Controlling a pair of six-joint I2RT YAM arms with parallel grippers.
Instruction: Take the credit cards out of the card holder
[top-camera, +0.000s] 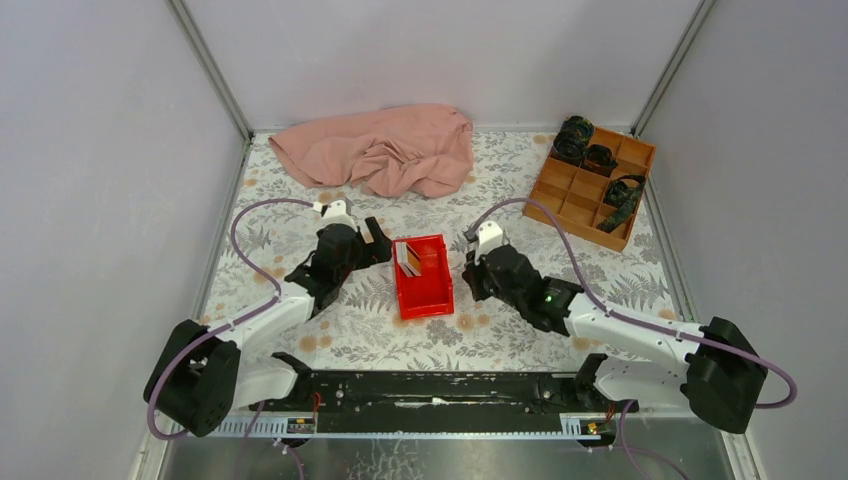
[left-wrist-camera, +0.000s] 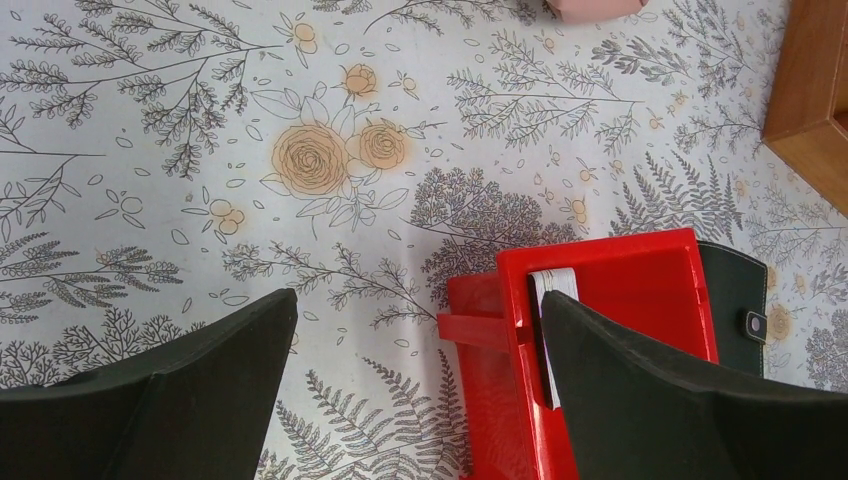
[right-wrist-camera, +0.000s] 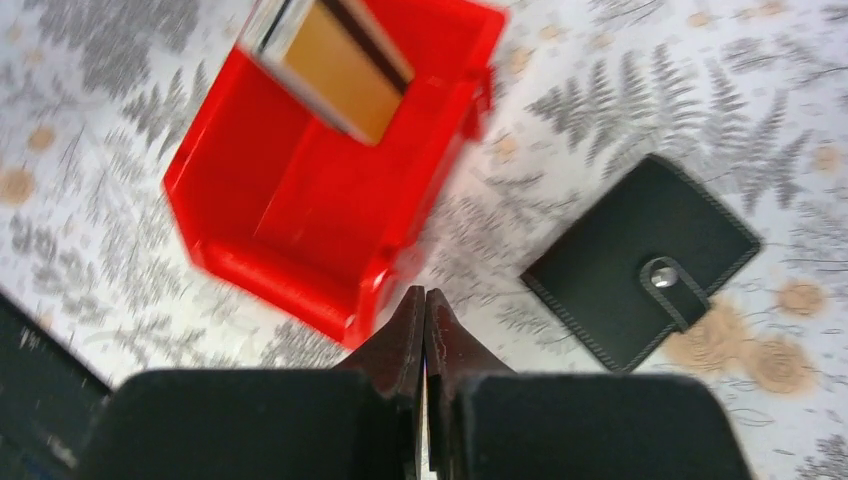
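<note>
The credit cards (right-wrist-camera: 335, 60) stand as a small stack leaning inside the red tray (right-wrist-camera: 250, 200); the front one is orange-gold with a dark stripe. Their white edges show in the left wrist view (left-wrist-camera: 556, 290), and they show in the top view (top-camera: 408, 259). The card holder (right-wrist-camera: 640, 260) lies flat and closed on the table, right of the tray, black with a snap strap; its edge shows behind the tray (left-wrist-camera: 735, 295). My left gripper (left-wrist-camera: 418, 300) is open and empty at the tray's left wall (top-camera: 377, 244). My right gripper (right-wrist-camera: 425, 295) is shut and empty, above the table between tray and holder (top-camera: 470, 264).
A crumpled pink cloth (top-camera: 380, 150) lies at the back. A wooden compartment box (top-camera: 592, 185) with dark items stands at the back right; its corner shows in the left wrist view (left-wrist-camera: 810, 90). Grey walls close in the floral table (top-camera: 300, 210) on three sides.
</note>
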